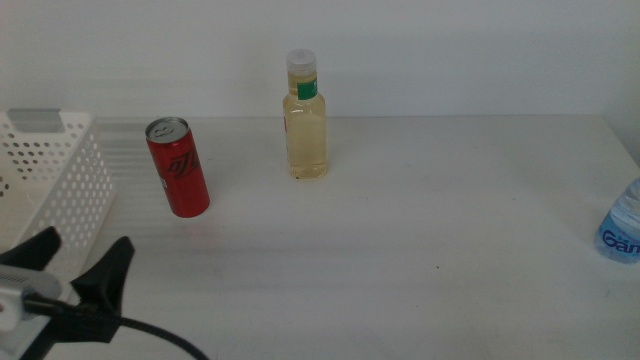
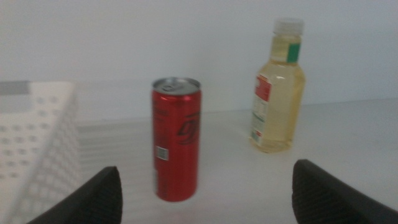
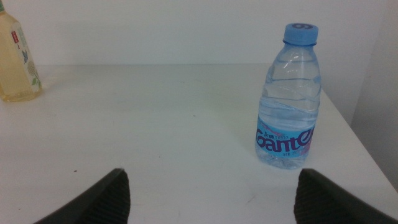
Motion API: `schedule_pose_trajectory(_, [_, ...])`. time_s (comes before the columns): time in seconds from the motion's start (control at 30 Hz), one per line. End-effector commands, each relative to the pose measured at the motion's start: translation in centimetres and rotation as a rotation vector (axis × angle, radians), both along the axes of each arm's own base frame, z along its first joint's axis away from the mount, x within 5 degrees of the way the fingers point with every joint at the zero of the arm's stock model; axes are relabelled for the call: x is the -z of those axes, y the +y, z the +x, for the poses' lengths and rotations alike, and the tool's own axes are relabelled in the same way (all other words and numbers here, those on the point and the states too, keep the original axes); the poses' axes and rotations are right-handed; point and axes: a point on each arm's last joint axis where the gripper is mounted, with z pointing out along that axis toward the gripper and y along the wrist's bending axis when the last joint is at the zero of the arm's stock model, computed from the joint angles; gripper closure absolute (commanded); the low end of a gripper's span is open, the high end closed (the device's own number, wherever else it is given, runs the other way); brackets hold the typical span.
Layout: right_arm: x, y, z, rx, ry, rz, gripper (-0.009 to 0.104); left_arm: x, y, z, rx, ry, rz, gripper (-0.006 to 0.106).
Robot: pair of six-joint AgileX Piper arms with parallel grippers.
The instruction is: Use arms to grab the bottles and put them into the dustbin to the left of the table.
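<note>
- On my middle feed the left gripper sits low at the near left corner of the large plain white tabletop, its two dark jaws spread wide apart with nothing between them and a black cable trailing off behind it.
- Just beside that gripper, along the left edge, I see the white rectangular plastic basket with round-hole perforated sides; it is upright.
- The red soda can stands upright on the table a little right of the basket, silver top and pull tab showing. My left wrist camera faces it directly: dark script runs down the red side and a small barcode panel sits near the base, but the picture is too soft for me to read the brand.
- The clear bottle of yellowish liquid, with green neck band and whitish cap, stands upright farther back, right of the can and apart from it. It carries a red and white label whose print I cannot make out.
- The right gripper shows only on its own wrist camera, jaws apart and empty, low over the table.
- Ahead of it stands the clear blue-capped water bottle, upright near the table's right edge; its blue label reads "Ganten" in dark letters.
</note>
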Motion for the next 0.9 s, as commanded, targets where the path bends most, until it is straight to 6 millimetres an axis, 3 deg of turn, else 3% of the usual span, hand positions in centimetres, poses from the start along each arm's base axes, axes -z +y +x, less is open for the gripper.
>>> schedule_pose_trajectory(0.0, [-1.0,0.0,-0.1,0.003,-0.104,-0.019,0.02,-0.5,-0.2,0.4,0.026,-0.092,-0.059,0.01])
schedule_pose_trajectory(0.43, [-1.0,0.0,-0.1,0.003,-0.104,-0.019,0.02,2.3,-0.2,2.0,0.016,0.034,-0.074,0.01])
schedule_pose_trajectory(0.87, [-1.0,0.0,-0.1,0.003,-0.104,-0.019,0.02,2.3,-0.1,2.0,0.006,0.044,-0.107,0.01])
